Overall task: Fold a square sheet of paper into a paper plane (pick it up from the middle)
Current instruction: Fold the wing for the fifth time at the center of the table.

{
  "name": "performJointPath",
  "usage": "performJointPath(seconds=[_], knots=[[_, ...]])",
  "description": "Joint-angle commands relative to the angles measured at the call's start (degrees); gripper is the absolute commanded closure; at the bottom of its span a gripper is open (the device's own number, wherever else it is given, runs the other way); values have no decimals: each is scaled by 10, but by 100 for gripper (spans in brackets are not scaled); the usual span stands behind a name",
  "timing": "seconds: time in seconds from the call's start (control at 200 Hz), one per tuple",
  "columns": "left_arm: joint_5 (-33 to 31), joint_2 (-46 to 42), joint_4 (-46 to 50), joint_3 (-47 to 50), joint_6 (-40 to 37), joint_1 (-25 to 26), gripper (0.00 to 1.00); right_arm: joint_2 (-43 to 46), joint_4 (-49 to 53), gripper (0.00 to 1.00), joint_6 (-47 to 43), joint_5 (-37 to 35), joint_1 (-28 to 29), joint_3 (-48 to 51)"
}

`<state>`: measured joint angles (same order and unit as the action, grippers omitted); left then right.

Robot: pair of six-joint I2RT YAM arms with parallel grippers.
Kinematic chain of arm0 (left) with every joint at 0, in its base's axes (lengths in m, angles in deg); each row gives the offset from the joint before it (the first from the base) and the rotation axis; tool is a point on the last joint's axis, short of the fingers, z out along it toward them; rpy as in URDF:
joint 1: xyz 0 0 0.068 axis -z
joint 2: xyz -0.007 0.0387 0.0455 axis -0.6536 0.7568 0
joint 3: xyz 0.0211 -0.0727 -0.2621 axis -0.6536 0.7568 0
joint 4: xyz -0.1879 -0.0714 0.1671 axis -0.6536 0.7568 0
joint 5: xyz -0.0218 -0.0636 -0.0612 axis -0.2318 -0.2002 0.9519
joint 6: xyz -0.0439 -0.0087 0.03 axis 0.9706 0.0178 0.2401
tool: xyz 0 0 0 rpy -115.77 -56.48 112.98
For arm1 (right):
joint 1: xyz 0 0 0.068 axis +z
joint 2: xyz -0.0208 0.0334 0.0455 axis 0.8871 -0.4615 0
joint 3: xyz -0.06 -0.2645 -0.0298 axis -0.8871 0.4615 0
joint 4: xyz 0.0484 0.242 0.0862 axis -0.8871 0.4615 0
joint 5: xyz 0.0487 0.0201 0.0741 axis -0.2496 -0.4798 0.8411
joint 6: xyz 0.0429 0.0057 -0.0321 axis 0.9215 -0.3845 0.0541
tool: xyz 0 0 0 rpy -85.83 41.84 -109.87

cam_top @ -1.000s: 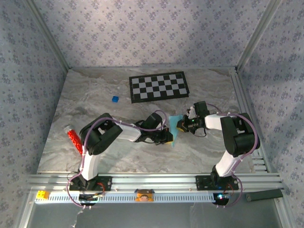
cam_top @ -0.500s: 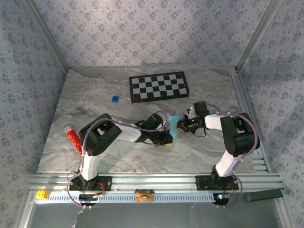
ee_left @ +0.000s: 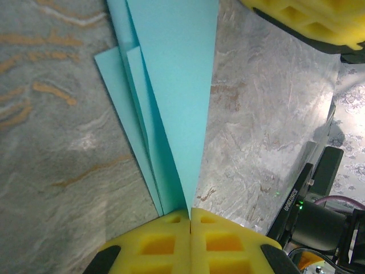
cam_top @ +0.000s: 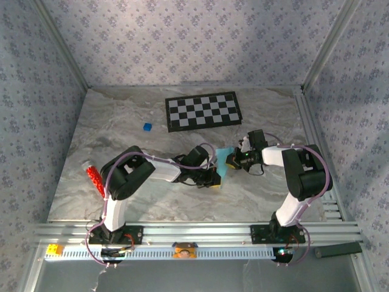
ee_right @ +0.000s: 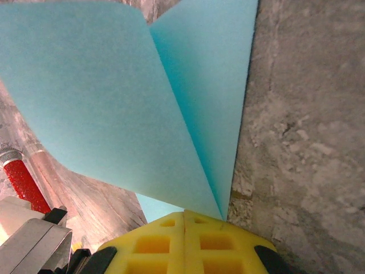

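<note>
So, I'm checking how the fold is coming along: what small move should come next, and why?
Probably lower the folded light-blue paper sheet flat onto the marble-patterned tabletop to press its crease. Both pairs of jaws are shut on opposite ends of it, and its layers fan apart loosely rather than lying flat.

We take the checkerboard (cam_top: 203,111) as our mark. On its near side the two arms face each other: the left gripper (cam_top: 214,178) and right gripper (cam_top: 231,160), each pinched closed on the folded light-blue paper (cam_top: 223,159), have a small gap between them. Between the grippers and the checkerboard's near edge we find an open strip of marble. Left of the checkerboard a small blue cube (cam_top: 147,126) stands in the way; far to its near-left lies a red-filled tube (cam_top: 94,177). Right of the checkerboard the marble is bare up to the metal rail (cam_top: 311,134).
</note>
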<state>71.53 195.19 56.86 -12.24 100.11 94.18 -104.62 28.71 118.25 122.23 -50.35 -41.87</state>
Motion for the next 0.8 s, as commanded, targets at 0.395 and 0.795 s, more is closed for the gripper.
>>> performJointPath(seconds=[0.395, 0.795], knots=[[23, -17, 74, 25, -13, 22, 92, -29, 53, 95, -11, -71, 5, 13], [-85, -139, 95, 38, -27, 19, 73, -25, 55, 95, -11, -70, 7, 9]])
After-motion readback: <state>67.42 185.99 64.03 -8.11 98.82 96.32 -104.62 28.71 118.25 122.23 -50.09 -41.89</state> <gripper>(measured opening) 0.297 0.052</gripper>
